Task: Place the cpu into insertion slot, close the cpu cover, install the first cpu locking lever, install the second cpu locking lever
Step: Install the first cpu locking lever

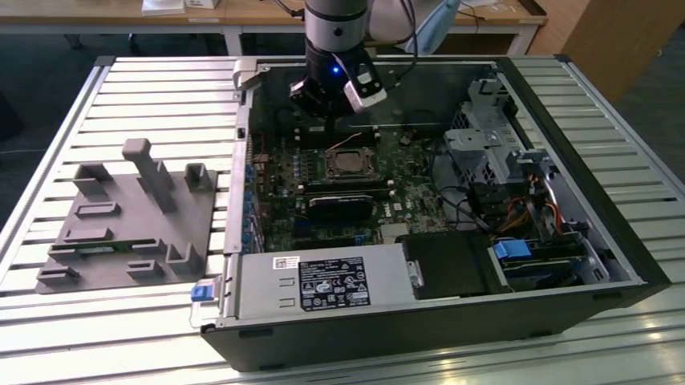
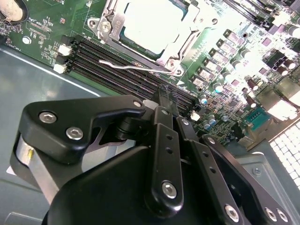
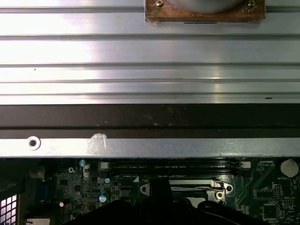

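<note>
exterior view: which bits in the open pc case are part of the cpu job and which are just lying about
Part of the job:
- cpu, seated in the insertion slot
- cpu cover, down around the chip
- locking lever, thin wire beside the socket
- tool, nearby above the board

Just lying about:
- grey fixture block on the table
- power supply
- drive cage
</note>
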### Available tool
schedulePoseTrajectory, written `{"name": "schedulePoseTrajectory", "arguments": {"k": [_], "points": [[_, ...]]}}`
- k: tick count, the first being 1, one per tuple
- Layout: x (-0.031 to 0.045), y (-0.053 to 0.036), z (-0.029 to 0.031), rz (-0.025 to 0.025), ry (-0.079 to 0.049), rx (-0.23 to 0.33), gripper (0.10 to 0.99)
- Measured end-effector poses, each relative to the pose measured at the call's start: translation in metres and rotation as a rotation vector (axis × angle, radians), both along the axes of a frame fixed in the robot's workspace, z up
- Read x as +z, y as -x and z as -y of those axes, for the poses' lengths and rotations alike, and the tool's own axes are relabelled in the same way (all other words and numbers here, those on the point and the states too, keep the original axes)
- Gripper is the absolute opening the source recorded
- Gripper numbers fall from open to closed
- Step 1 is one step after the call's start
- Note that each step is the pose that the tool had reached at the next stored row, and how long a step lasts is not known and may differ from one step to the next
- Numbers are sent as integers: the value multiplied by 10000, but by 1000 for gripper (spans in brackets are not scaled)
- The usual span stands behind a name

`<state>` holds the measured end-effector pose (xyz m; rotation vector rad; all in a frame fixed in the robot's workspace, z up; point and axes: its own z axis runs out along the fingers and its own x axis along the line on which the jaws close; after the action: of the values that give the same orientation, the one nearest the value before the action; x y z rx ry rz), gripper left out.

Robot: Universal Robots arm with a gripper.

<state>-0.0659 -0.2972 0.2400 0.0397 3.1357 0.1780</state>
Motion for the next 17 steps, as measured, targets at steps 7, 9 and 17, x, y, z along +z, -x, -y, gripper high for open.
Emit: {"name": "schedulePoseTrajectory", "arguments": {"k": [7,9,17], "points": [[-3,-45,1,0,0,0,106],[-9,-55,0,2,-2,0,106],[-42,-55,0,51,0,1,106]]}}
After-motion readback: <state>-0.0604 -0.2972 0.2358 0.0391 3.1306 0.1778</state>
